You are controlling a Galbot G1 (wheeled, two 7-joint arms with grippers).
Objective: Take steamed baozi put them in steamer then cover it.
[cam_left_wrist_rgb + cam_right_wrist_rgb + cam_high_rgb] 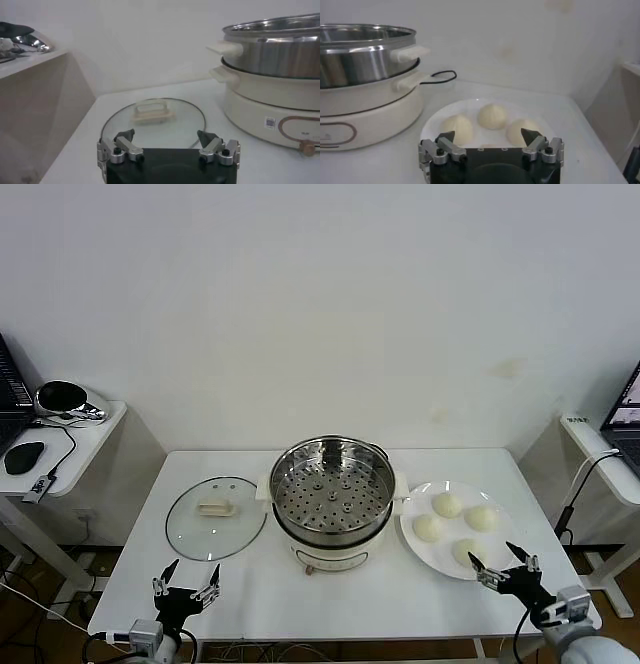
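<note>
Steamed baozi [458, 527] wait on a white plate [415, 536] beside the empty steamer [331, 496], its cover [216, 517] laid aside for loading; the right gripper [503, 566] and left gripper [186, 581] hover spread, holding nothing

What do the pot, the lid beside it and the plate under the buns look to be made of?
Pot: polished steel, mirror-bright with a perforated tray, on a white base that looks plastic. Lid: clear glass, table showing through, with a metal rim and a cream handle. Plate: glossy white, probably ceramic, possibly melamine.
</note>
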